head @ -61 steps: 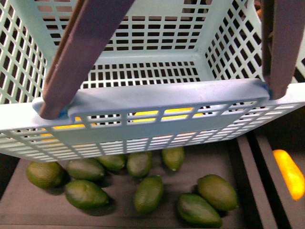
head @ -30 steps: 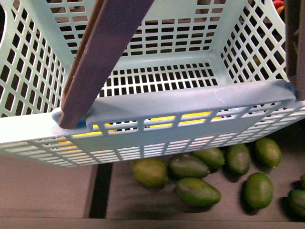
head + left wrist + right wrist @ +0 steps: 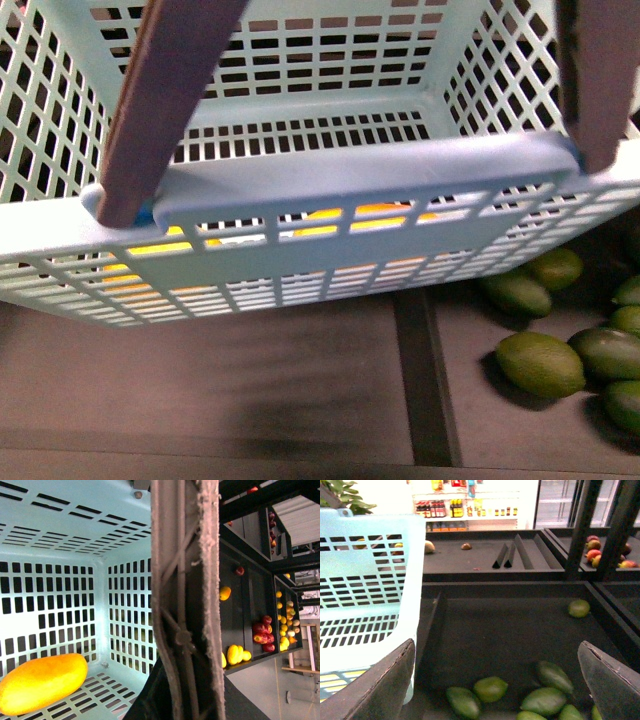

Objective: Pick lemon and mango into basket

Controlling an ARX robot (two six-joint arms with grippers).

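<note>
The basket (image 3: pixel 330 190) fills the upper part of the front view, held up above the dark shelf (image 3: pixel 250 370), with a yellow-orange mango (image 3: pixel 42 682) lying on its slotted floor. The left gripper's camera sits tight against a brown handle (image 3: pixel 187 600), and the gripper holds the basket by it. The right gripper (image 3: pixel 500 680) is spread wide and empty just beside the basket, over green mangoes (image 3: pixel 490 689) below it.

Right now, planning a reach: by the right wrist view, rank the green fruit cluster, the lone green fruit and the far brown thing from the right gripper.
1. green fruit cluster, close before the right gripper.
2. lone green fruit, by the bin's back wall.
3. brown thing, on the next shelf beyond.
</note>
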